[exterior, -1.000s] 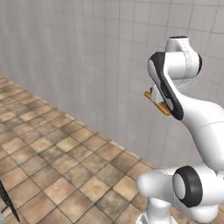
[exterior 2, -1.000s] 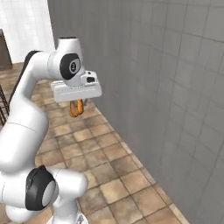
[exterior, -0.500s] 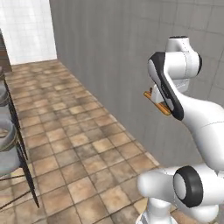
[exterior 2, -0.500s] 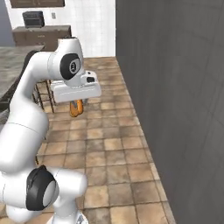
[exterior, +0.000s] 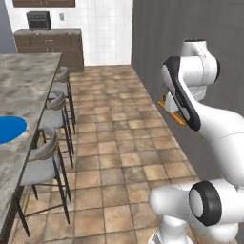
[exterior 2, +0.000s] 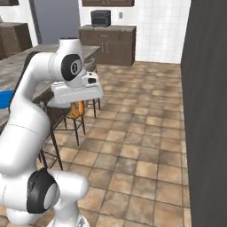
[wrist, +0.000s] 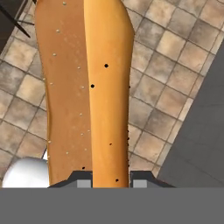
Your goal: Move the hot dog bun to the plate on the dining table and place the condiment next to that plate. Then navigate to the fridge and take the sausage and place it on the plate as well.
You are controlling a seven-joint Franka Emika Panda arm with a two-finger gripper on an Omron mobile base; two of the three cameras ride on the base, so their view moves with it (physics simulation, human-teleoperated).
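Note:
My gripper (wrist: 108, 182) is shut on the hot dog bun (wrist: 87, 87), a tan-orange split bun that runs up the hand view over the tiled floor. From the right base view the bun (exterior 2: 78, 109) hangs below the white hand, in the air above the floor. In the left base view one end of the bun (exterior: 172, 113) pokes out behind the forearm. The blue plate (exterior: 9, 128) lies on the marble dining table (exterior: 28, 81) at the far left, well away from the gripper. A sliver of the plate (exterior 2: 3, 98) shows at the left edge of the right base view. The condiment, the sausage and the fridge are out of view.
Grey bar stools (exterior: 47, 147) line the table's near side between me and the plate. A dark wall counter (exterior: 47, 40) with a small black oven (exterior: 39, 20) stands at the back. A tall dark grey wall (exterior: 190, 33) rises close on the right. Tiled floor (exterior: 119, 143) lies between.
The whole picture has swung as the base turned: the grey wall slid to the right and the dining table, stools and back counter came in at the left. The bun stays gripped.

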